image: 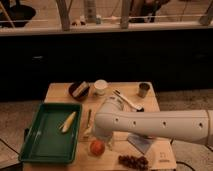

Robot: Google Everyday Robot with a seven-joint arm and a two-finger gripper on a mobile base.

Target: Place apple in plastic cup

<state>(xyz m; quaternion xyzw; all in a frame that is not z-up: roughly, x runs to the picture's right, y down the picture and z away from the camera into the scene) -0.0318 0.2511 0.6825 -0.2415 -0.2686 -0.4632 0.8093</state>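
The apple, small, round and orange-red, lies on the wooden table near its front edge, just right of the green tray. My white arm reaches in from the right and bends down over the table's middle. The gripper hangs under the arm's left end, right beside the apple and mostly hidden by the arm. The see-through yellow-green plastic cup does not show in this view.
A green tray with a yellow piece fills the table's left. At the back stand a dark bowl, a white cup and a small dark cup. Utensils lie nearby. Grapes lie front right.
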